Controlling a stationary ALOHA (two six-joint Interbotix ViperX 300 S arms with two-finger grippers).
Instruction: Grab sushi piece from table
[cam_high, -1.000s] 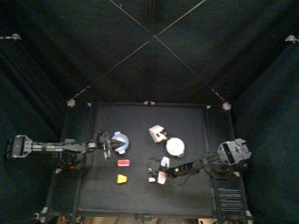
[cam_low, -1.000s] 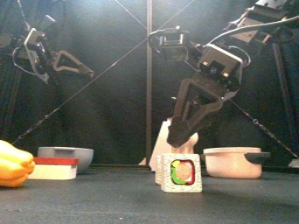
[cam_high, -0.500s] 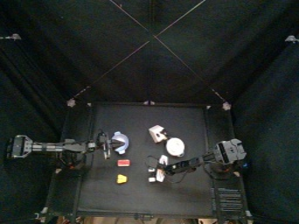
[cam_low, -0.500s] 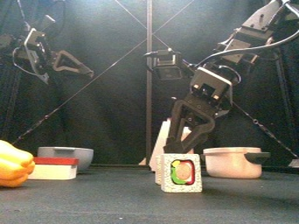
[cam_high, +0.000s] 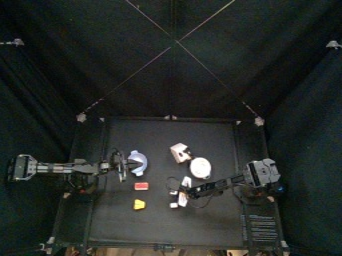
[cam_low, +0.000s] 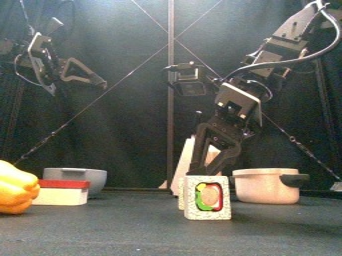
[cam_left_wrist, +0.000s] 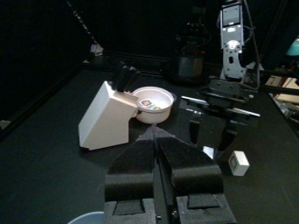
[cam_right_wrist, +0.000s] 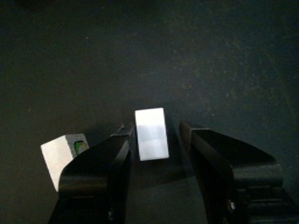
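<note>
- Now my right end effector (cam_right_wrist: 156, 149) points down at the counter (cam_high: 160, 135), jaws apart around the sushi piece (cam_right_wrist: 152, 135) (not clamped).
- Left end effector (cam_left_wrist: 156, 166) hangs together, resting.

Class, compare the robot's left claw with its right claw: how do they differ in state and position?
The left claw is shut, while the right claw is open. The left claw is empty, raised over the table; the right claw is down low, straddling the sushi piece. Both are black with two jaws.
</note>
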